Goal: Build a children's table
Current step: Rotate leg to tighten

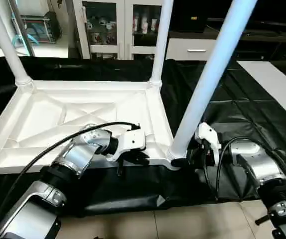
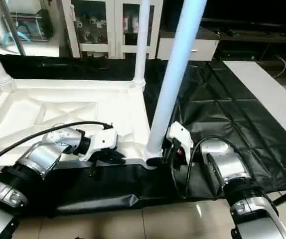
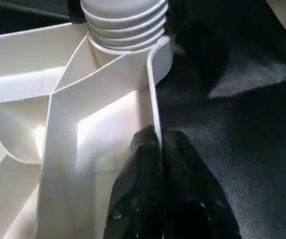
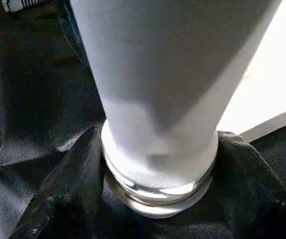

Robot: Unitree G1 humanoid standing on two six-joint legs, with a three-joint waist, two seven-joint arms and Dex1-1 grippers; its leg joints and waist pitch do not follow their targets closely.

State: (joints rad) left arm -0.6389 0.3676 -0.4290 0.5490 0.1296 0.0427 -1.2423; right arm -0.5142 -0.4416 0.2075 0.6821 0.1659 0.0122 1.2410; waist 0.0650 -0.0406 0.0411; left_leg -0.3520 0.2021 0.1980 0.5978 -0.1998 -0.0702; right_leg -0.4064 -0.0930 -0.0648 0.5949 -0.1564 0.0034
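Fingers point(image 3: 148, 174) of your left gripper point(image 1: 133, 157) are pinched together on the raised near rim of the white plastic square tabletop point(image 1: 83, 117), which lies underside up on the black-draped table point(image 1: 242, 104). Your right gripper point(image 1: 190, 158) sits at the tabletop's near right corner, its black fingers point(image 4: 58, 199) closed around the base of the long white tapered leg point(image 1: 208, 79) that stands there, threaded collar at the socket. Beyond, at the tabletop's far corners, you see two more white legs point(image 1: 160, 40) upright in their sockets.
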